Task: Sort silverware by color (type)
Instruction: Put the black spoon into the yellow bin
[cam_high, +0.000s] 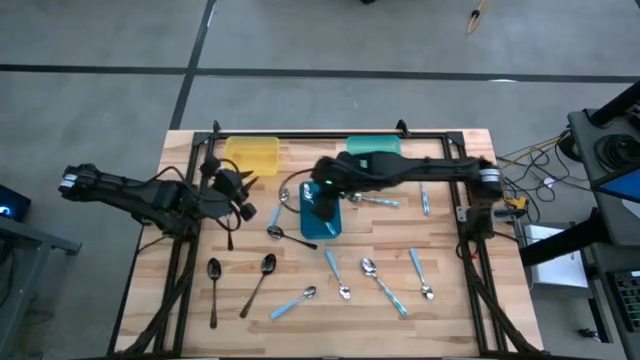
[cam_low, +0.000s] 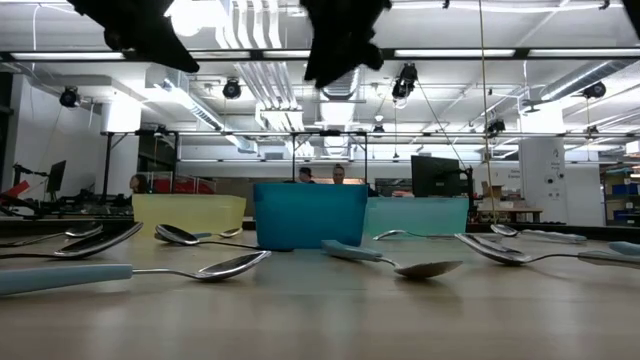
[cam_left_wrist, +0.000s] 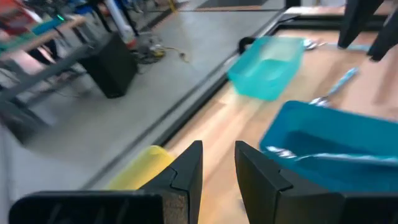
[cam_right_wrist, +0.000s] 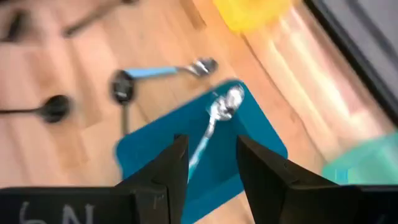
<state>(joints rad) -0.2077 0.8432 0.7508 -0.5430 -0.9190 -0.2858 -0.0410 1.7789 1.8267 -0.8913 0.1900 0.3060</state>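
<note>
My right gripper (cam_right_wrist: 211, 162) hangs open over the blue tray (cam_high: 322, 214). A spoon with a light blue handle (cam_right_wrist: 214, 118) lies in that tray, below the gap between the fingers and apart from them. My left gripper (cam_left_wrist: 217, 171) hovers open with nothing between its fingers, between the yellow tray (cam_high: 252, 155) and the blue tray. It shows in the high view as my left gripper (cam_high: 236, 192). Several more spoons lie flat on the table: black ones (cam_high: 213, 290) (cam_high: 262, 280) near the left front, and blue-handled ones (cam_high: 383, 285) (cam_high: 338, 275) toward the right front.
A teal tray (cam_high: 372, 150) sits at the far edge, with blue-handled spoons (cam_high: 376, 200) (cam_high: 425, 200) lying near it. A dark spoon (cam_high: 285, 233) and another spoon (cam_high: 283, 195) lie just left of the blue tray. A black frame rims the wooden table (cam_high: 450, 300).
</note>
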